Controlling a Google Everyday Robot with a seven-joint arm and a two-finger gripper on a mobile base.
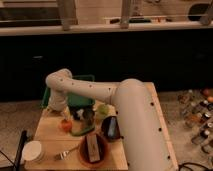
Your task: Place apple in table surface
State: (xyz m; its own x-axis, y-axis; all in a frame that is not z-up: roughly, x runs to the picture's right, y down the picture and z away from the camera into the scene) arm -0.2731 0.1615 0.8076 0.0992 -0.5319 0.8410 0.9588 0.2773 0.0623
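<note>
Camera view: apple down, gripper holding still

Orange-red apple (66,125) sits on the table surface (52,136), beside the green tray (80,79). Gripper (64,116) hangs just above it, jaws apparently spread, holding nothing. Best lift straight up, avoiding nudging the fruit.

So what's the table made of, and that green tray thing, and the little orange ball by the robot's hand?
The table surface looks like pale wood, matte, with faint plank lines. The tray seems to be dark green plastic, smooth and plain. The apple is real or toy fruit, hard to say; its orange-red skin looks smooth. The gripper hangs just above it, probably metal and plastic.
</note>
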